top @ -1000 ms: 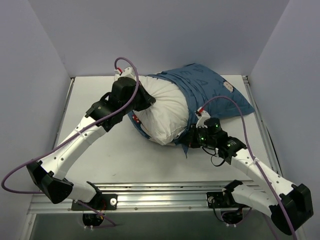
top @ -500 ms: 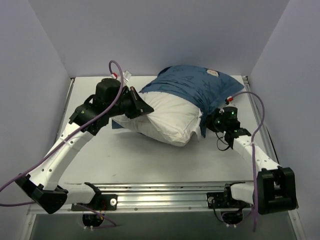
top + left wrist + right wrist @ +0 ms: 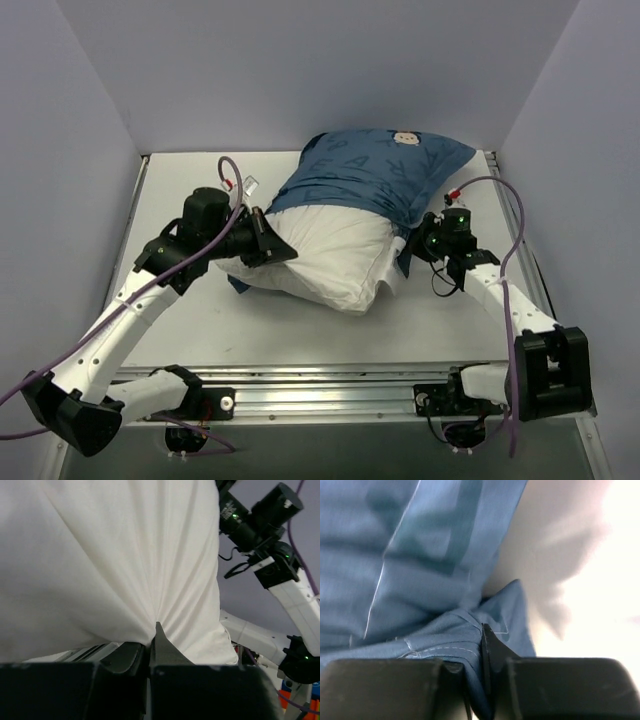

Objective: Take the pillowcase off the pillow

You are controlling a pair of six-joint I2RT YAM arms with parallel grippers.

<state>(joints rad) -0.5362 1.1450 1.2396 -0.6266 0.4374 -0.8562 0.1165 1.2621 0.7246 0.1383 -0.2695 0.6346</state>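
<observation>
Pillowcase (image 3: pixel 375 170): blue with darker printed letters. It covers the far, right-hand part of the pillow and lies bunched up toward the back wall, with a small cartoon face at its far edge.
Pillow (image 3: pixel 325 255): plump and white, partly inside the case. Its near, left-hand part is bare and is held up off the table (image 3: pixel 200 330) by my left gripper, about mid-table.
Case opening: the hem runs slantwise across the pillow, from the far left down to the near right corner.
My left gripper (image 3: pixel 275 240): pinched tight on the bare white fabric at the pillow's left end. In my wrist view the cloth fans out in creases from between my fingertips (image 3: pixel 158 636).
My right gripper (image 3: pixel 415 245): clamped on a fold of blue cloth at the case's hem, on the pillow's right side. My wrist view shows the stitched edge gathered between the jaws.
My left arm: stretched from the near left corner diagonally to mid-table, with the wrist pointing right and a purple cable (image 3: pixel 236 178) looped above it.
My right arm: runs up the right side of the table, with the wrist turned left toward the pillow.
</observation>
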